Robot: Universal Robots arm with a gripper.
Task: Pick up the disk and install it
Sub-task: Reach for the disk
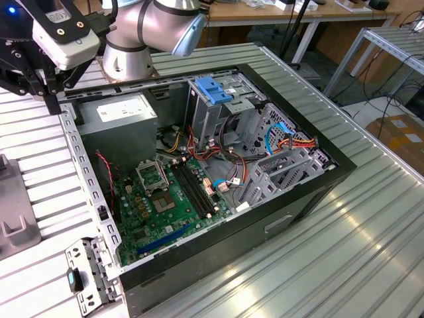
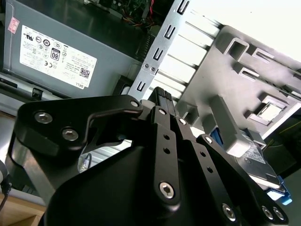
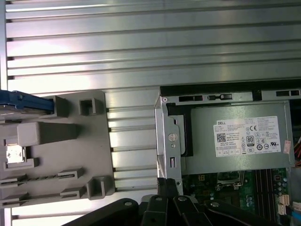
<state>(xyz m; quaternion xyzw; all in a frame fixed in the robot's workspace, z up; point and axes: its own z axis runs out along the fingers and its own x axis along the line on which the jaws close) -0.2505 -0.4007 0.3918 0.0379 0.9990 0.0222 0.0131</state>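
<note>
While the claw (image 3: 170, 185) hangs empty, jaws narrowed together, near the rim of the computer case (image 3: 163, 136), the disk (image 3: 26, 102) sits in the grey holder (image 3: 94, 141) on the worktop (image 3: 141, 47).

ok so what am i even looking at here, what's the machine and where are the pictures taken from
It is a robot arm ending in a two-fingered pincer. One picture comes from a camera off the arm; the two wrist views ride on the arm, looking past the pincer. On the ribbed metal table lies an open computer case, and beside it a grey holder with the blue-framed disk. The pincer is shut and holds nothing.
</note>
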